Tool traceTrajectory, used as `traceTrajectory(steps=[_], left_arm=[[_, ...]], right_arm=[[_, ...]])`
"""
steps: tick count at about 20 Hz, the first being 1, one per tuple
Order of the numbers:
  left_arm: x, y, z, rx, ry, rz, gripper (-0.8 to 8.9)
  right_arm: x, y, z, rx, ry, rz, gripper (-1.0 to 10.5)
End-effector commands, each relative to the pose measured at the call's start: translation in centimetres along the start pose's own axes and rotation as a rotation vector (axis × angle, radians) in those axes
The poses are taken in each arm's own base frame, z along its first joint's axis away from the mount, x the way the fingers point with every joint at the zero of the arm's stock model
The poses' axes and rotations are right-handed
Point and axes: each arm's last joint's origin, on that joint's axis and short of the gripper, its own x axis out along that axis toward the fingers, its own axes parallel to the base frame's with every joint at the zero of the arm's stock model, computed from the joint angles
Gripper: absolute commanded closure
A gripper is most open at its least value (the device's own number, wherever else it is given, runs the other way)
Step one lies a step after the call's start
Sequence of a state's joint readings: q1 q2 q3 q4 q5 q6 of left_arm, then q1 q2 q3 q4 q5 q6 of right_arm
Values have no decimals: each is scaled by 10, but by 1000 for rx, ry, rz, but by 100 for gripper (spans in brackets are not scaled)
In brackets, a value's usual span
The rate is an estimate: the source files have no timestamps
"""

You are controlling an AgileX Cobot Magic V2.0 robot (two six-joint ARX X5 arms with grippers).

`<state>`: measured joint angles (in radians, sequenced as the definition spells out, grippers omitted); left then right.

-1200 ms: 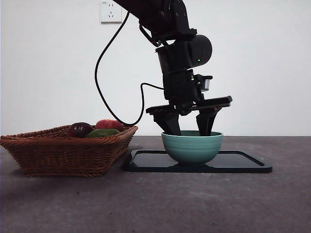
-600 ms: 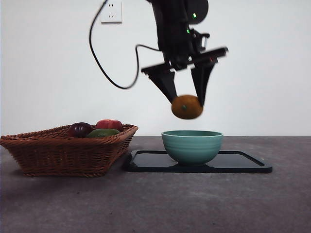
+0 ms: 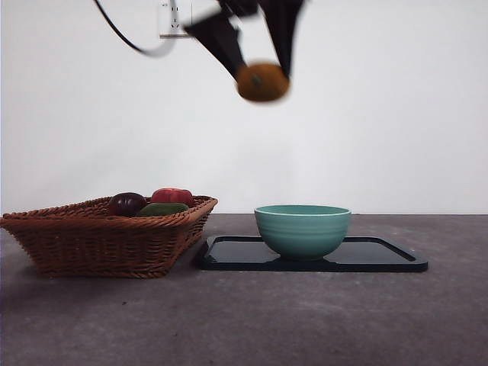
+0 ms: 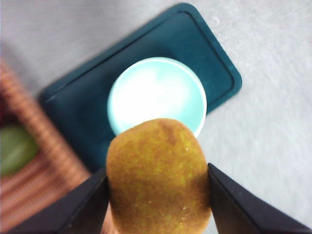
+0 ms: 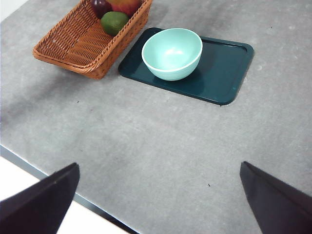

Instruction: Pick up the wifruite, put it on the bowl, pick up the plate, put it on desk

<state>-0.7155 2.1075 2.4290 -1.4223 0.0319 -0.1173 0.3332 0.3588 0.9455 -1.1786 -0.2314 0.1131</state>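
Currently my left claw (image 3: 255, 65) is clamped on the wifruite (image 3: 262, 81), one jaw pressed to each side of it, held high in the air well above the bowl (image 3: 303, 229). Front view is motion-blurred up there, but the wrist view shows the fruit (image 4: 158, 178) filling the gap between both jaws, with the bowl (image 4: 156, 96) directly below.

Bowl is empty and sits upright on the dark plate (image 3: 381, 258), toward that plate's basket-side end. Plate lies flat on the worktop (image 3: 305, 320).

Wicker basket (image 3: 99, 240) sits just beside the plate, carrying a dark purple fruit (image 3: 125, 203), a red fruit (image 3: 172, 196) and a green fruit (image 3: 162, 208).

My right claw (image 5: 156, 195) hangs over the worktop's near edge, jaws spread wide, gripping nothing, well apart from the bowl (image 5: 171, 53).
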Motion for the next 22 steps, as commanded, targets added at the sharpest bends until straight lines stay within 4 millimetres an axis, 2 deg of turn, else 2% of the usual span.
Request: traceTrajectory(steps=[1, 5, 7, 9, 13, 16, 22], left_arm=[[-20, 8, -22, 8, 67, 27, 570], [-57, 34, -63, -49, 84, 58, 569], [-67, 49, -82, -94, 99, 78, 569], [-68, 66, -96, -127, 128, 99, 569], [-55, 98, -105, -188, 186, 132, 569], [-37, 118, -104, -270, 122, 159, 570], [13, 133, -114, -347, 79, 173, 570]], right_arm=[[-1, 0, 2, 9, -9, 1, 420], [-1, 1, 2, 10, -9, 2, 420], [-1, 1, 2, 11, -9, 3, 420], [-1, 1, 2, 14, -9, 5, 420], [-1, 1, 2, 29, -9, 7, 420], [-1, 1, 3, 28, -15, 9, 420], [-1, 1, 3, 29, -21, 10, 420]])
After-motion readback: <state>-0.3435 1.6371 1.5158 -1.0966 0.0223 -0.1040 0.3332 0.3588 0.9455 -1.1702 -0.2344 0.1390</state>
